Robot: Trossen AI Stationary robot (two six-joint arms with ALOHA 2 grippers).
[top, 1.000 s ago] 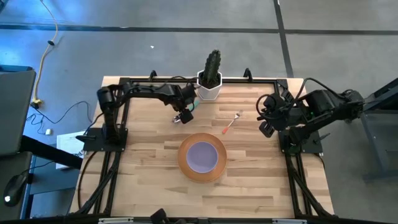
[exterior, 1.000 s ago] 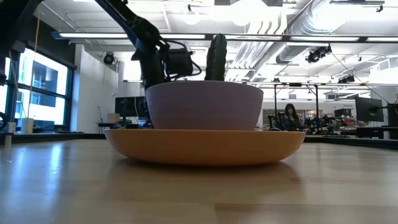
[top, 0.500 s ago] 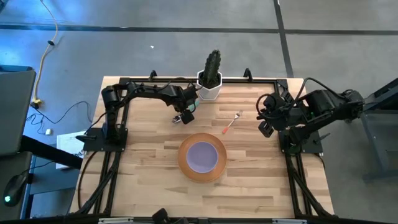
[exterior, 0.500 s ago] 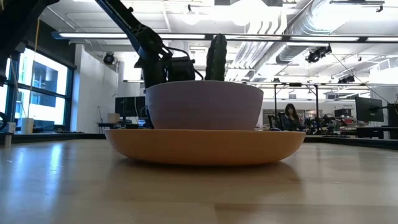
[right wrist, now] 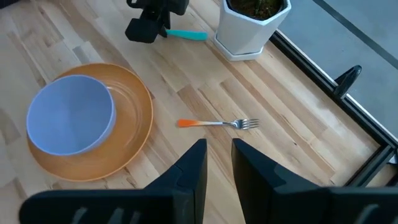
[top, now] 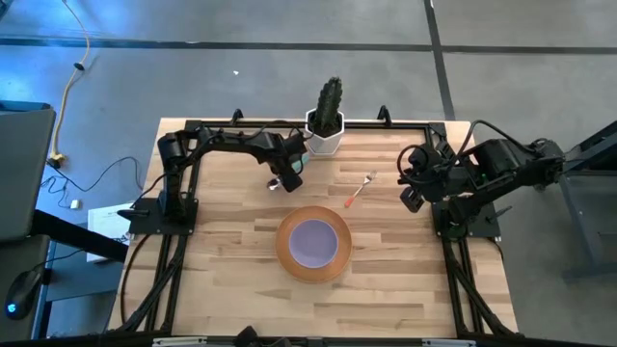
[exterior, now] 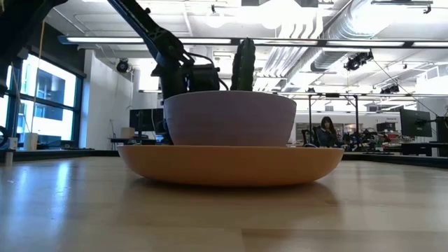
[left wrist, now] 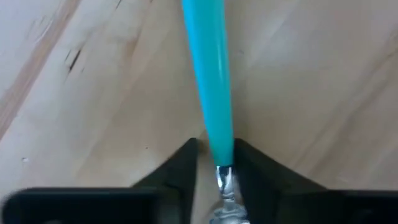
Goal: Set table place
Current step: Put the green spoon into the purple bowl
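The spoon lies flat on the table near the cactus pot; its teal handle runs away from my left gripper. That gripper has come down over it, fingers closed about it. The orange-handled fork lies on the wood between the pot and my right gripper, which hangs open and empty at the right edge. The lilac bowl sits in the orange plate at the table's middle. My left gripper has the spoon between its two fingers where the teal handle meets the metal neck. The fingers come from above, pointing down, and lie across the handle. The spoon still lies flat on the table.
A white pot with a green cactus stands at the far edge, close beside my left gripper. Black rails frame the tabletop. Bare wood stretches to the left, right and near side of the plate.
My left gripper has sunk a little toward the table over the spoon, next to the cactus pot. The plate, bowl and fork have stayed where they were.
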